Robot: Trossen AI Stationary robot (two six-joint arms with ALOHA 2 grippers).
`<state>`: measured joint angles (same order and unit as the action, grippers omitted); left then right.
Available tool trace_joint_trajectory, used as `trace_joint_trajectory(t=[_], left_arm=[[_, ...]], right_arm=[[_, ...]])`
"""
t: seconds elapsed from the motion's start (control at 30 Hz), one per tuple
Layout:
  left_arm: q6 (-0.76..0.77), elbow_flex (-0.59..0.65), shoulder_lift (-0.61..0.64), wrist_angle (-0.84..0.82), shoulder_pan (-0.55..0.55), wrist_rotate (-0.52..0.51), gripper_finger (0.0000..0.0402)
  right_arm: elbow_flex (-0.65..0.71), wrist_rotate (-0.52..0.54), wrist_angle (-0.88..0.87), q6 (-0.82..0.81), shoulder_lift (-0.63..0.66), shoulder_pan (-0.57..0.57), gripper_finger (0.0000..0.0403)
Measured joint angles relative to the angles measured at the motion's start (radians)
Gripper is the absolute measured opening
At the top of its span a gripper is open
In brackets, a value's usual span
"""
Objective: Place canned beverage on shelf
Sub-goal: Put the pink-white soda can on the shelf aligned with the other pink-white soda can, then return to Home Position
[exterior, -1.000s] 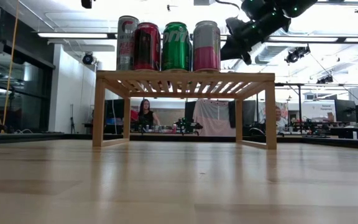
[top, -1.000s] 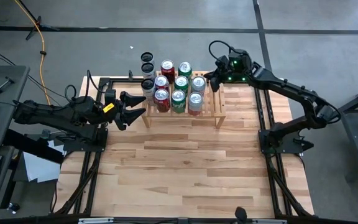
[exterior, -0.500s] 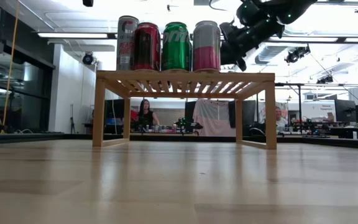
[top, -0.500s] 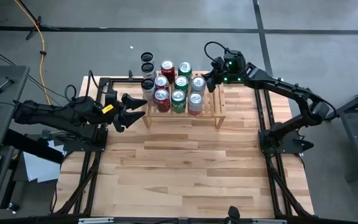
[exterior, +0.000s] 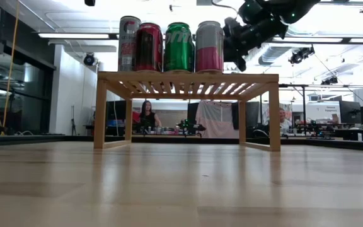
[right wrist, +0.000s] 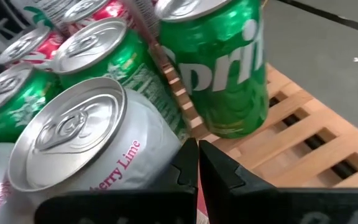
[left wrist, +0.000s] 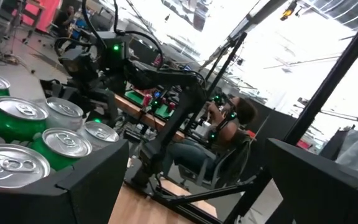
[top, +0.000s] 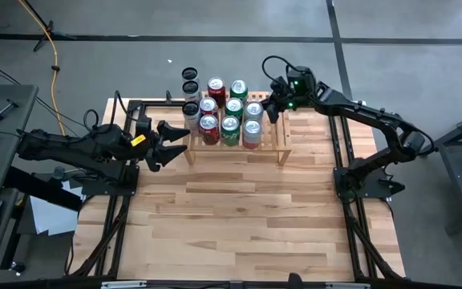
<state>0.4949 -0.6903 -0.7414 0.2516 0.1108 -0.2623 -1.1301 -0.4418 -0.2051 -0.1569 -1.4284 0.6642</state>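
The left gripper sits at the tabletop's left edge, near the far corner, just beside the left end of the shelf. Its fingers are spread wide and hold nothing.

The shelf stands along the far edge of the tabletop, near the middle. Cans occupy its left portion in rows: red cans, green cans and silver cans. The right portion of the slatted top is bare. Three black-topped cans stand on the shelf, along its left end.

The right gripper is above the shelf's far edge, just beside the far silver can. Its fingers are fully closed, tips together, gripping nothing.
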Motion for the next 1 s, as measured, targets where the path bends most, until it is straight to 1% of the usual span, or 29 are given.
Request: trace_joint_trajectory(t=[0.23,0.37,0.53,0.63,0.77,0.87,1.0], left_arm=[[0.001,0.0,0.0,0.0,0.001,0.071,0.0367],[0.009,0.0,0.0,0.0,0.008,0.074,0.0367],[0.008,0.0,0.0,0.0,0.028,0.078,0.0367],[0.0,0.0,0.0,0.0,0.032,0.065,0.0367],[-0.024,0.0,0.0,0.001,0.034,0.008,0.0367],[-0.07,0.0,0.0,0.02,0.034,-0.038,0.0367],[-0.136,0.0,0.0,0.077,0.034,-0.063,0.0367]], right_arm=[[0.0,-0.03,-0.002,-0.002,0.0,-0.006,0.0],[0.0,-0.04,-0.009,-0.002,0.0,-0.006,0.0],[0.0,-0.09,-0.026,0.002,0.002,-0.006,0.0],[0.0,-0.079,-0.046,0.023,0.021,-0.003,0.0],[0.0,-0.034,-0.067,0.027,0.086,0.022,0.0],[0.0,-0.029,-0.1,0.027,0.161,0.046,0.0],[0.0,-0.031,-0.16,0.026,0.282,0.047,0.0]])
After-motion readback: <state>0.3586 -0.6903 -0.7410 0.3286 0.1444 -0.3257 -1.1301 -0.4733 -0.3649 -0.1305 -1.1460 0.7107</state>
